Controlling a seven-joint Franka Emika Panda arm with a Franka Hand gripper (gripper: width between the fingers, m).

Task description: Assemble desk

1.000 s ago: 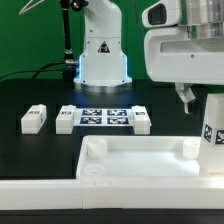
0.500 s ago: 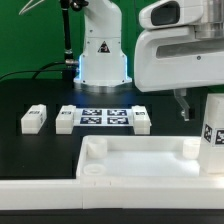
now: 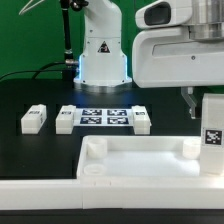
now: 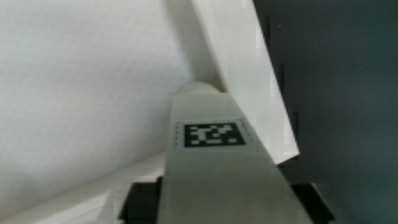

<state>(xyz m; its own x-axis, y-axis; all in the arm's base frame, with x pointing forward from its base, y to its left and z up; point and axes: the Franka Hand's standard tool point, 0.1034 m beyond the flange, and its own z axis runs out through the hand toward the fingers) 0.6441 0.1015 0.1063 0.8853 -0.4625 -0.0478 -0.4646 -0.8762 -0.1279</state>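
The white tabletop (image 3: pixel 150 165) lies at the front of the exterior view, rim up, with a round socket (image 3: pixel 92 170) in its near left corner. My gripper (image 3: pixel 205 98) is at the exterior view's right, shut on a white square leg (image 3: pixel 212 125) with a tag, held upright at the tabletop's near right corner. In the wrist view the held leg (image 4: pixel 217 160) sits between my dark fingers (image 4: pixel 151 200), above the tabletop's rim (image 4: pixel 231 60). Three more tagged legs lie on the black table: one (image 3: pixel 33 119), a second (image 3: pixel 66 119) and a third (image 3: pixel 141 121).
The marker board (image 3: pixel 104 118) lies between the second and third loose legs. The robot base (image 3: pixel 103 55) stands behind it. A long white bar (image 3: pixel 35 192) runs along the front edge, against the tabletop.
My gripper has closed on the leg, and the leg still stands at the tabletop's corner.
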